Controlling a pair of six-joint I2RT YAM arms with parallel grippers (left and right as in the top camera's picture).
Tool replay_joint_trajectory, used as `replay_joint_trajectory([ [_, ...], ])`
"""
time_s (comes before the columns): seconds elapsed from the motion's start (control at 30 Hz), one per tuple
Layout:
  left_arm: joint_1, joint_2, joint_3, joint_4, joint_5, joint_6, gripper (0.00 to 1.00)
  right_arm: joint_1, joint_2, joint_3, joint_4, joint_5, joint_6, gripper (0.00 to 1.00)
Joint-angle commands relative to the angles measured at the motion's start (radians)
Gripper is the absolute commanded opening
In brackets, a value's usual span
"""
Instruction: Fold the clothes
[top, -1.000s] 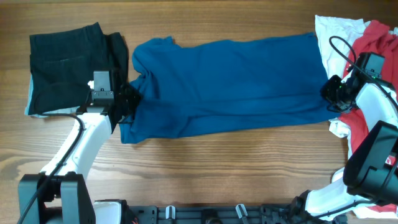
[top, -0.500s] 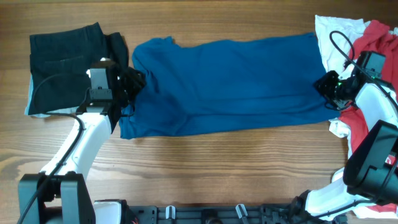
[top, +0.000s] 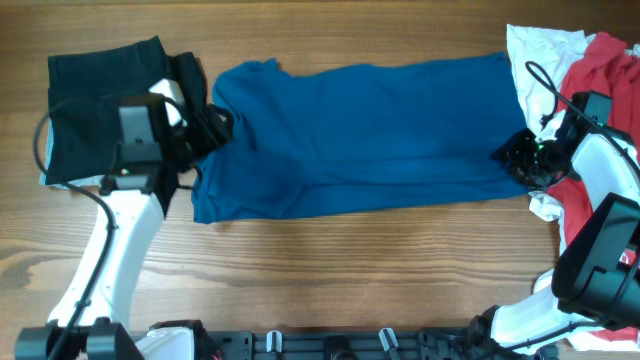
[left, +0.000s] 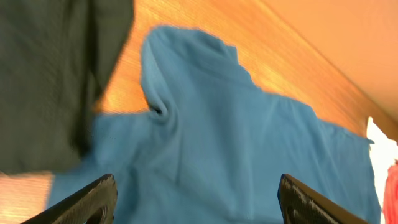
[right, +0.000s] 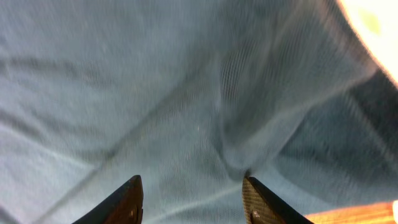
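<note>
Blue shirt (top: 370, 130) — whole only overhead

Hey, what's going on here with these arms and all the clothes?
Two robot arms are folding clothes. A dark blue shirt lies spread across the wooden table. The left hand hovers open over one end of it, by a black garment; the right hand is open over the other end, beside a heap of white and red clothes. Neither hand grips anything right now.

one blue shirt (top: 360, 135), one black garment (top: 95, 100), one white garment (top: 535, 52) and one red garment (top: 612, 60).
</note>
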Motion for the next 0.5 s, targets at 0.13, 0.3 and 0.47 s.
replay_joint_trajectory([
  [0.13, 0.099, 0.276, 0.174, 0.011, 0.021, 0.119, 0.71, 0.003, -0.006, 0.002, -0.101, -0.032, -0.053, 0.52],
  [0.3, 0.105, 0.463, 0.175, 0.108, 0.024, 0.118, 0.50, 0.003, -0.006, 0.002, -0.156, -0.032, -0.072, 0.52],
  [0.47, 0.151, 0.541, 0.175, 0.106, -0.240, 0.117, 0.37, 0.003, -0.007, 0.002, -0.204, -0.032, -0.097, 0.52],
])
